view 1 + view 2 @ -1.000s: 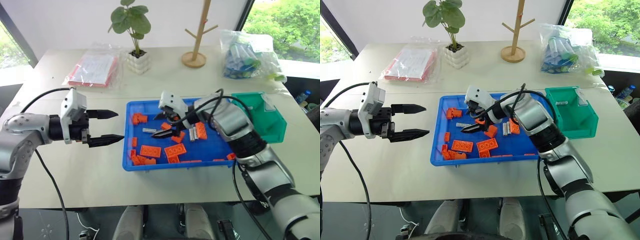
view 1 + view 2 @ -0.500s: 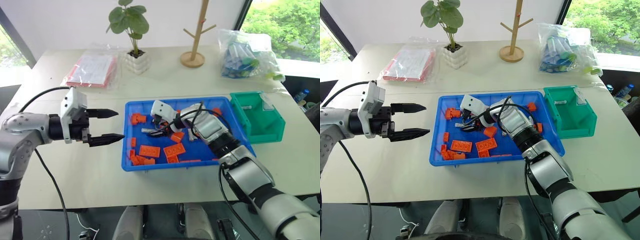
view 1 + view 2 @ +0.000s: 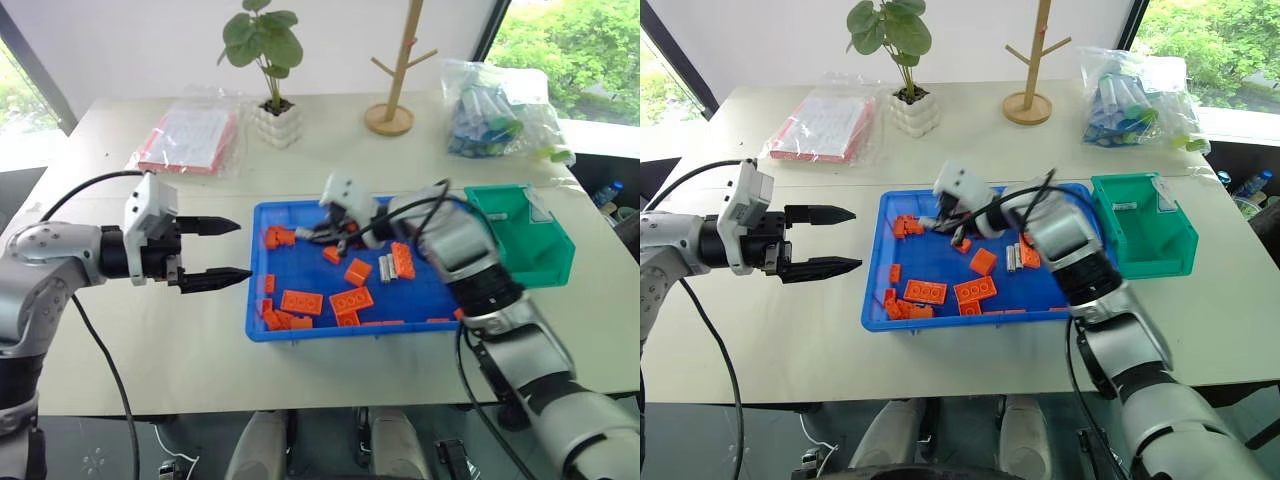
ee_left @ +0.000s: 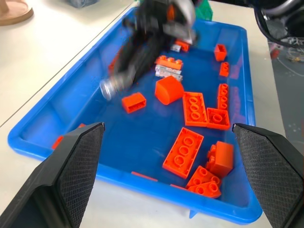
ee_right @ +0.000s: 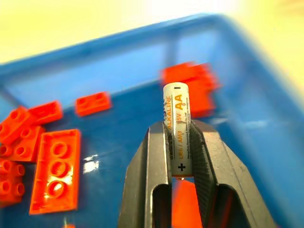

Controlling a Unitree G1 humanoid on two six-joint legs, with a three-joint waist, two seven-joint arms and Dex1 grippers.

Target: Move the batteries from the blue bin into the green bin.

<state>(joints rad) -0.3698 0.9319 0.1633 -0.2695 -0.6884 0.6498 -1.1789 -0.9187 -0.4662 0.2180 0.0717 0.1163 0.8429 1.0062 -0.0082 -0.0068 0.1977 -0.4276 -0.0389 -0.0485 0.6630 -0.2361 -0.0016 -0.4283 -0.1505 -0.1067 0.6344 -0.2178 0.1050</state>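
The blue bin lies mid-table, scattered with orange bricks. My right gripper hovers over its far left part, shut on a silver AA battery that sticks out beyond the fingertips and hangs off the bin floor. Two more batteries lie side by side on the bin floor next to a brick. The green bin stands against the blue bin's right end. My left gripper hangs open just left of the blue bin, pointing at it with nothing between its fingers.
At the back of the table stand a potted plant and a wooden stand. A clear bag of items lies far right, and a bagged red-and-white packet far left. The table's front edge runs close below the blue bin.
My right gripper went down to the bin floor, shut on a battery and came up and to the right with it. The left arm has stayed put.
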